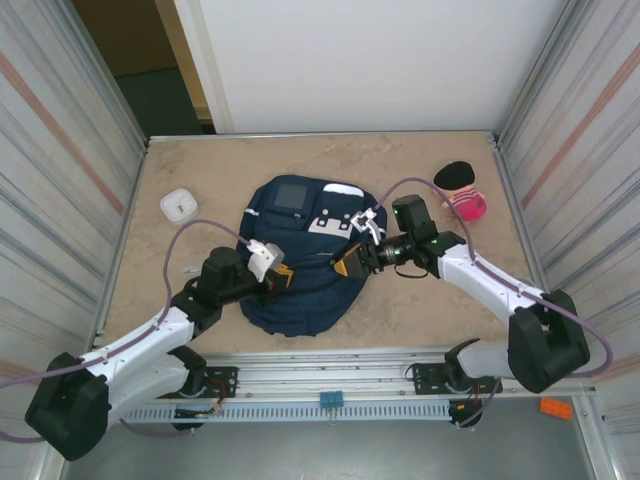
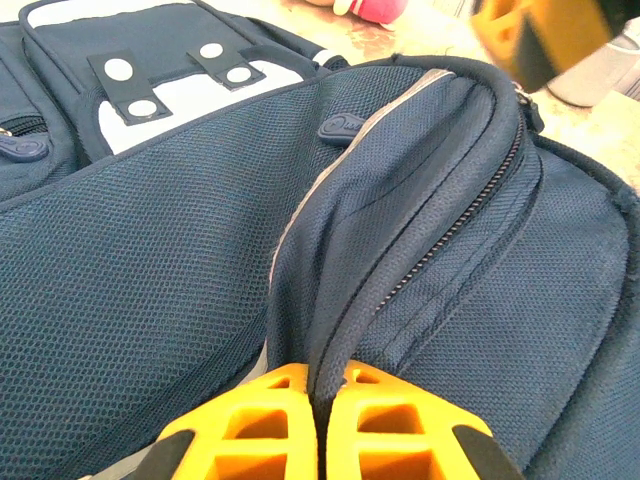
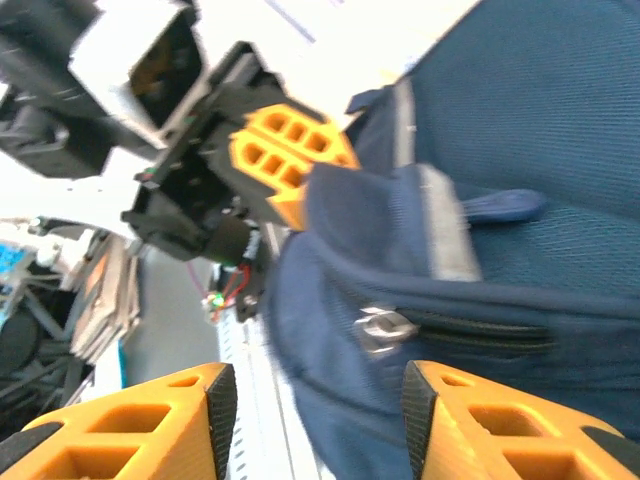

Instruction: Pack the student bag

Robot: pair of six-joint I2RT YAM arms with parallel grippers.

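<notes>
The student bag (image 1: 300,270), navy blue with a grey square patch and a white patch, lies flat mid-table. My left gripper (image 1: 284,272) is shut on a raised fold of its fabric (image 2: 345,300) beside the zipper (image 2: 460,225), holding that fold up. The orange left fingertips (image 2: 270,420) press together on the fold. My right gripper (image 1: 346,262) faces the left one across the lifted ridge. Its jaws stand open (image 3: 315,410) with bag fabric between them, gripping nothing. A silver zipper pull (image 3: 383,328) sits just beyond the gap. The left gripper (image 3: 290,165) appears behind it.
A pink and black soft item (image 1: 463,190) lies at the back right near the wall. A white square object (image 1: 178,204) sits at the back left, and a small white piece (image 1: 190,268) lies left of the bag. Corrugated walls close both sides.
</notes>
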